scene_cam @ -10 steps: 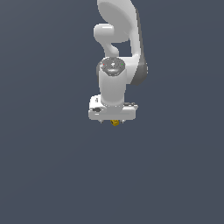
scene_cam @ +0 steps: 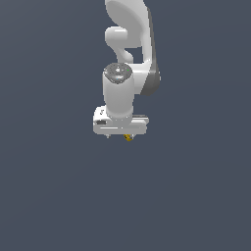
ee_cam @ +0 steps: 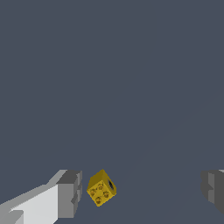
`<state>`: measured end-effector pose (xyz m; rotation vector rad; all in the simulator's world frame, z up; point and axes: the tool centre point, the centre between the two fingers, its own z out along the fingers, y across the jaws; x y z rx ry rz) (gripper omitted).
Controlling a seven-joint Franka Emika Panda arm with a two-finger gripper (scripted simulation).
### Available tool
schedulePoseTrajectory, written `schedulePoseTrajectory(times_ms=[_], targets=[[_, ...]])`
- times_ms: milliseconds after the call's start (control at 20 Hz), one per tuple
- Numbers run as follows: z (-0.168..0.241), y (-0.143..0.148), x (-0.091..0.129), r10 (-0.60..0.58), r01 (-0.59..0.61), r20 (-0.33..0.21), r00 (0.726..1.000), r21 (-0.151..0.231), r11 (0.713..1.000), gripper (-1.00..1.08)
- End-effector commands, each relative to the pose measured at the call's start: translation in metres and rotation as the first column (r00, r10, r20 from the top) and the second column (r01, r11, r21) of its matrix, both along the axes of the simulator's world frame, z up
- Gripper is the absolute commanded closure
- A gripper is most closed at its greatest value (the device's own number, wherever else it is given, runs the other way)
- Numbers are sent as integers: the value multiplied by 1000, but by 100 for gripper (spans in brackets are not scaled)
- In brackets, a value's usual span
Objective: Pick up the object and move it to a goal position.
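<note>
The object (ee_cam: 101, 188) is a small mustard-yellow block with studs on one face, tilted corner-on in the wrist view. It lies between my fingers, close to one grey finger pad (ee_cam: 70, 192) but apart from it, and far from the other pad (ee_cam: 213, 188). My gripper (ee_cam: 142, 190) is open with a wide gap. In the exterior view the white hand hangs straight down over the object (scene_cam: 128, 138), of which only a yellow speck shows under the gripper (scene_cam: 122, 135). The fingers are mostly hidden behind the hand there.
A plain dark grey-blue surface (scene_cam: 59, 196) fills both views. The white arm (scene_cam: 132, 29) rises from the hand toward the top of the exterior view. No goal marker shows.
The hand has shifted slightly toward the exterior view's left, at about the same height. The yellow block still peeks out beneath it.
</note>
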<state>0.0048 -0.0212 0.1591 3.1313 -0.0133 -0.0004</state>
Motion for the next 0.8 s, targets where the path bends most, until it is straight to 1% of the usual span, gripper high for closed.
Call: schedulePoseTrajectory(times_ms=[0, 400, 750], targets=[[2, -7, 2, -6, 6, 5, 1000, 0, 1000, -92], [-3, -4, -2, 21, -21, 3, 1000, 0, 1000, -92], [-20, 2, -18, 125, -125, 1, 992, -1, 992, -92]])
